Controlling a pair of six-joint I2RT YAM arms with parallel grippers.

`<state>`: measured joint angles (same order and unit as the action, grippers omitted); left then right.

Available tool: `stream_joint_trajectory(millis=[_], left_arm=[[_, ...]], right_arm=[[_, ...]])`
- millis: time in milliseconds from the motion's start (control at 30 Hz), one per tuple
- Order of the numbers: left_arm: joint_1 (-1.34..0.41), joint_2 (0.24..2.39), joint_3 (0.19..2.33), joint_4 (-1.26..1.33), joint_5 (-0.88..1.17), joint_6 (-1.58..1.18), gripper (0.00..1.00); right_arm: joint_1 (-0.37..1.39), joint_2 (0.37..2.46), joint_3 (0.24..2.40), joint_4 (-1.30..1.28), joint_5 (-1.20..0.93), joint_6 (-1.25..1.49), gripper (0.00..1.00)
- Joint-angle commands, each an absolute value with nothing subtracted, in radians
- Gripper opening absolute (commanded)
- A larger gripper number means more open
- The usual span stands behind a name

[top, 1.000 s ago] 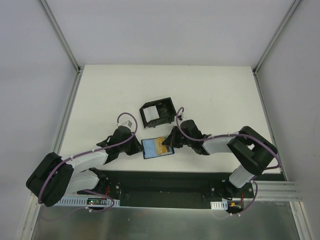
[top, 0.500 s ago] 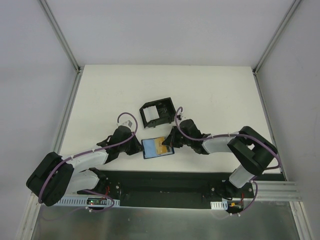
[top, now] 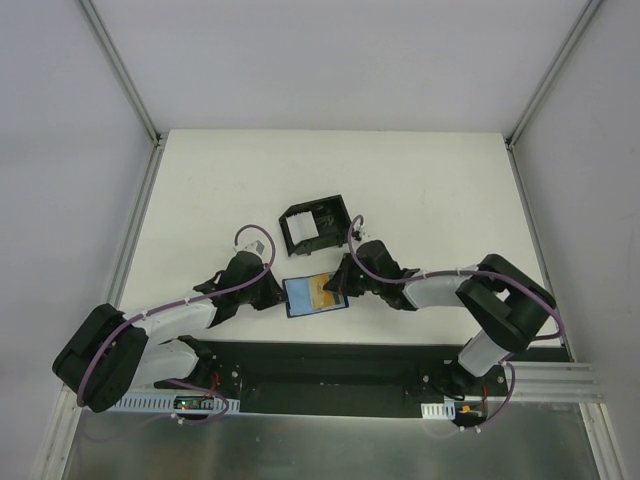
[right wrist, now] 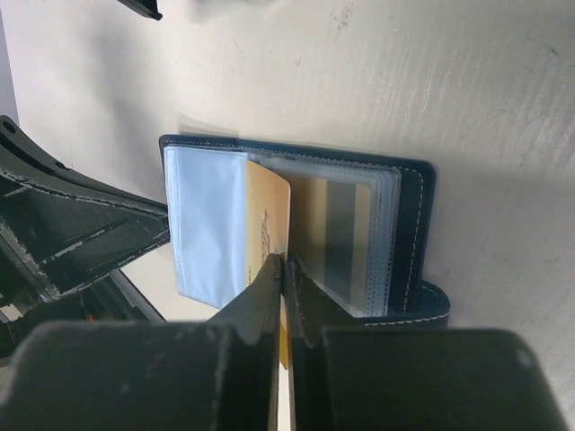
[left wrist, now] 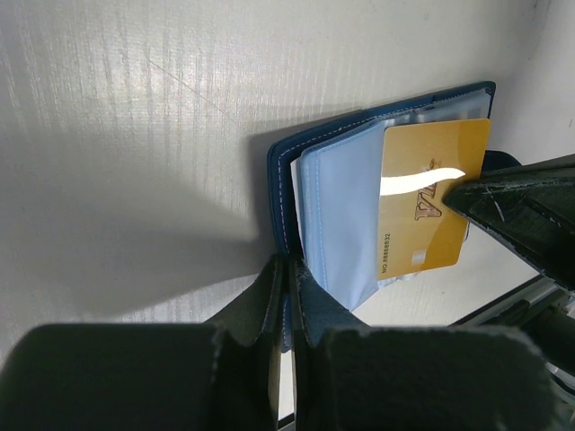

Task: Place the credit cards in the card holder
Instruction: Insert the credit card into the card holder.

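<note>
Pinching card holder [left wrist: 334,220] with left end effector [left wrist: 287,271], gold credit card [right wrist: 266,208] with right end effector [right wrist: 282,266].

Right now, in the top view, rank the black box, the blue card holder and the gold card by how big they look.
1. black box
2. card holder
3. gold card, only partly visible

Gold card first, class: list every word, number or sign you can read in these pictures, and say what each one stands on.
"NO" then a row of digits, mostly 8s, too small to read exactly: along an edge of the gold card, left wrist view.
"V", the start of larger letters on the same card; the rest is lost under glare and the right gripper.
On the card holder: no text seen.
On the black box, top view: nothing legible.
</note>
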<state>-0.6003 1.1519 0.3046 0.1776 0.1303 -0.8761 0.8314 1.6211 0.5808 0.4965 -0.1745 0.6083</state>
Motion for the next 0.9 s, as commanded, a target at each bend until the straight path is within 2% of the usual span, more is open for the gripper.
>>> stream_joint_trajectory(millis=[0,433,867], left_arm=[[-0.595,1.166,0.301,0.117,0.118,-0.859,0.0],[-0.595,1.167,0.302,0.117,0.12,-0.859,0.0],[-0.595,1.166,0.301,0.117,0.117,-0.861,0.0]], right_arm=[[0.833,1.608,0.551,0.387,-0.129,0.566,0.0],[0.871,1.601,0.531,0.345,-0.049,0.655,0.0],[0.874,1.638,0.552,0.345,-0.086,0.661,0.0]])
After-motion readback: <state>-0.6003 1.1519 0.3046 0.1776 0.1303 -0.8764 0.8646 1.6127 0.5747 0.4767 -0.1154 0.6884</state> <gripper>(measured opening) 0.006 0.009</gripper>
